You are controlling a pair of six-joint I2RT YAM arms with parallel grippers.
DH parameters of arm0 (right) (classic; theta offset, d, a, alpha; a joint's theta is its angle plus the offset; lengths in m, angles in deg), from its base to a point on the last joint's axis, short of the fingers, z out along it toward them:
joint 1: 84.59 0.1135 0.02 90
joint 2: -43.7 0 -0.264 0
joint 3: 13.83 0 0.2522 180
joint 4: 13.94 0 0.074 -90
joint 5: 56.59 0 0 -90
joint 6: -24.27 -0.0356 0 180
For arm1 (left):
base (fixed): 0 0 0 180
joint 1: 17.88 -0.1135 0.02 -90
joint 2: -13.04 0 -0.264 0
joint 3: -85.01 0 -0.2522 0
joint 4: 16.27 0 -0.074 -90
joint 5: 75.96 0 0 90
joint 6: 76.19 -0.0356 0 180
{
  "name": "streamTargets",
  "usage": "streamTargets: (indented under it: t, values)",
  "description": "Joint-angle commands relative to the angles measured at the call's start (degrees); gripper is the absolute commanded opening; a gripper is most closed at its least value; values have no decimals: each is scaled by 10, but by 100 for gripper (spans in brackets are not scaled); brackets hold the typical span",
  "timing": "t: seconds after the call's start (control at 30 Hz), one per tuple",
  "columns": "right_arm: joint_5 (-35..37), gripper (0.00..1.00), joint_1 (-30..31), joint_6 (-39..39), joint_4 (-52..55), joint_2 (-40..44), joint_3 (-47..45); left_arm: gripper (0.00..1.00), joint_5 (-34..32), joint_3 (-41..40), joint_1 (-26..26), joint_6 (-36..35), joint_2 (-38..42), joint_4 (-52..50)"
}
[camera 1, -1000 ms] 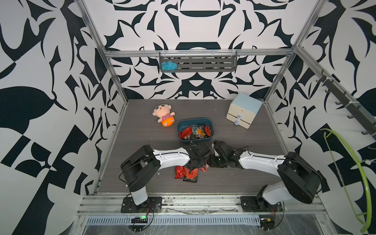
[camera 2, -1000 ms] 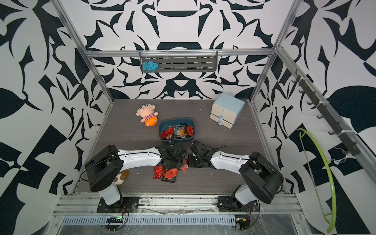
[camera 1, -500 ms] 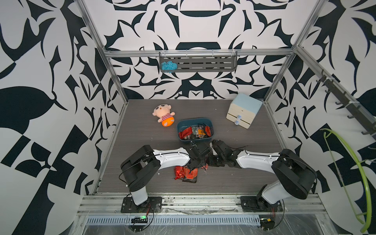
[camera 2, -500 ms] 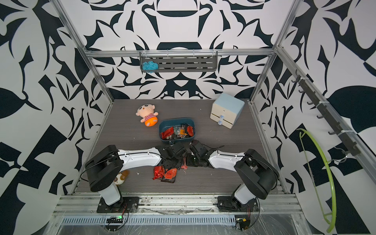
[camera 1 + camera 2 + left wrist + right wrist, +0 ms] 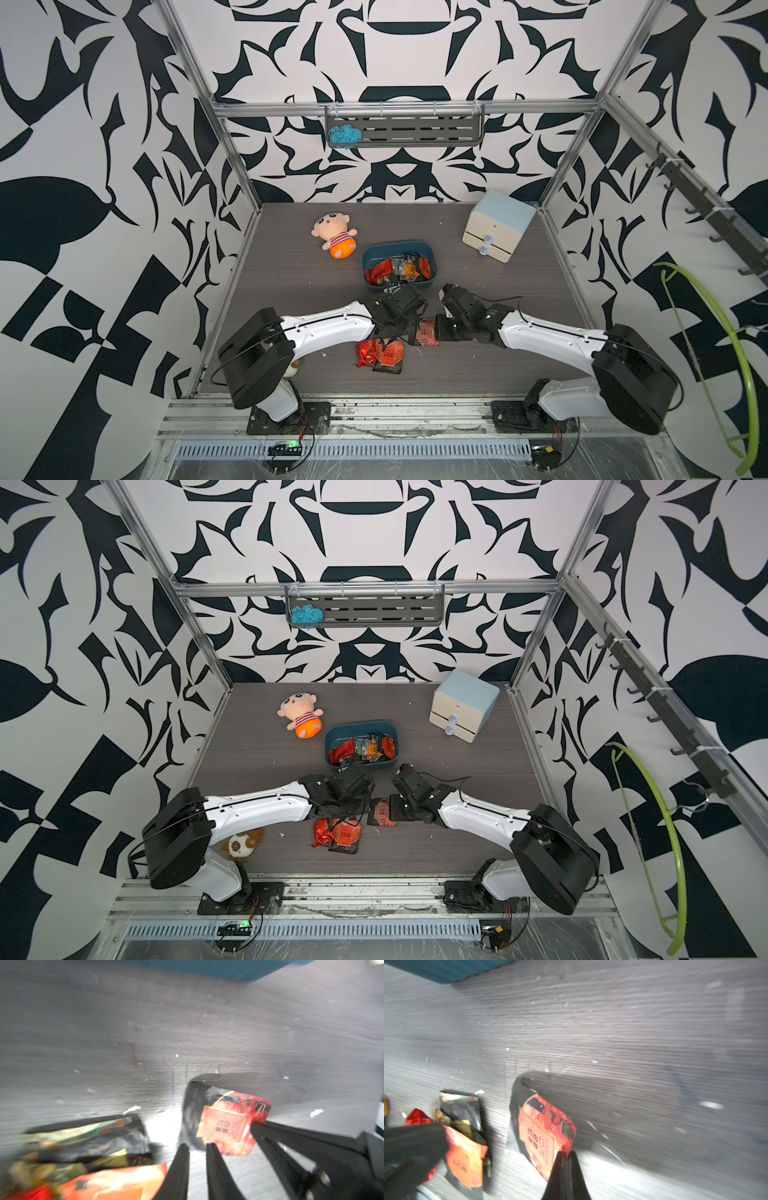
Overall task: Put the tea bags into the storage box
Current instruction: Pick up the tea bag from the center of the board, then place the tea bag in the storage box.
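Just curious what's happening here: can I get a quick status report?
Right fingers shut on red tea bag. Left fingers slightly open, empty, close beside. Some bags in box, pile on table. Nothing covers box.

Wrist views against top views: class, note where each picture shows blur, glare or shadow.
Left wrist view: table streaked by motion blur, glaring white beside the red-labelled tea bag, which looks soft. Right wrist view: same streaking, that tea bag's print a little crisper, a dark shadow beside it. Both top views: sharp and evenly lit, no motion blur.
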Motion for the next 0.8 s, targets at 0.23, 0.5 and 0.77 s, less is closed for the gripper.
streamTargets:
  t: [0.23,0.5,0.77]
  values:
    - [85,0,-47,62,142,168,56,33,-97,-88,-8,27,141,-67]
    - [65,0,-70,80,135,100,169,33,-133,-141,-24,32,229,-95]
    - [5,0,-82,84,73,-67,312,36,-68,-226,-97,-3,334,-85]
